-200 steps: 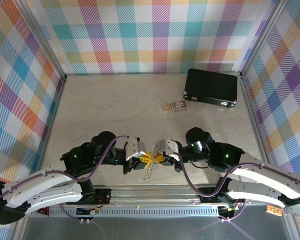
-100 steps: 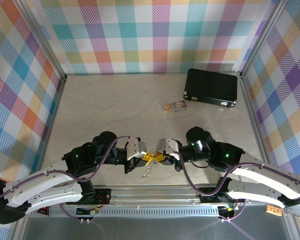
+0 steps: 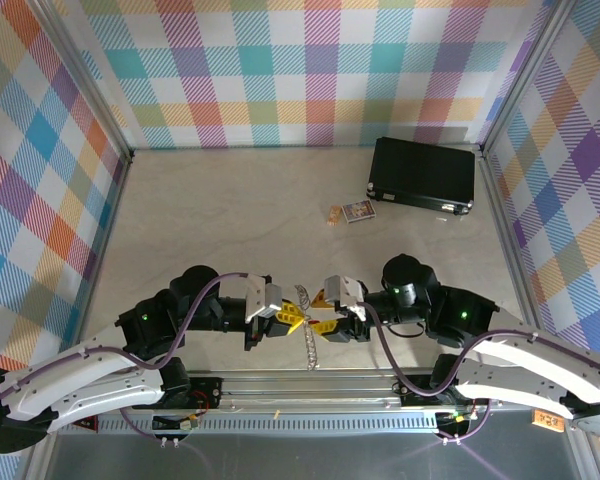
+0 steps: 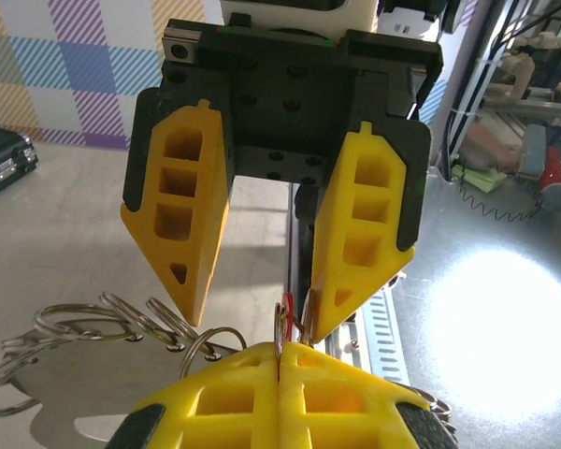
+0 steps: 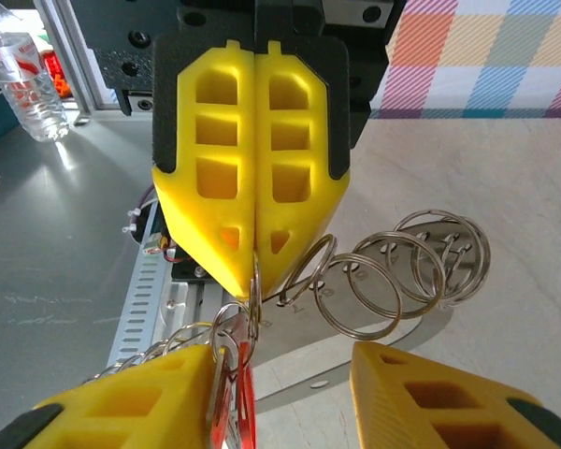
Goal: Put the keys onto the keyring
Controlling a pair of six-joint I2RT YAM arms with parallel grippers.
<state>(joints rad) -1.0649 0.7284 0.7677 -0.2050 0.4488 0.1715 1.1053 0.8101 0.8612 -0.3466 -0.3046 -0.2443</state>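
**Pale marbled tabletop [image 3: 230,220]: one pinch, one open grip**

Pastel plaid walls [image 3: 300,70] box in the surface you are working over, and your two arms meet tip to tip near its front edge.

Your left claw [image 5: 253,281] has its yellow fingers pressed together, clamped on a thin wire ring partway along the silver-grey metal keyring [image 5: 374,290], a flat loop edged with overlapping wire rings. From that pinch, the rest of the keyring extends both above and below the claw's tips in the overhead view.

Your right claw [image 4: 254,323] faces the left one with its yellow fingers apart, gripping nothing. The small key with a silver blade and a bright red plastic head [image 5: 241,412] hangs right against the inner face of one of its fingers, just under the left claw's closed tips. You cannot tell from these views which ring the key hangs on.

Well beyond the right claw, by the far wall, sits a black rectangular case [image 3: 423,172], with a small printed card [image 3: 358,211] just beside it.
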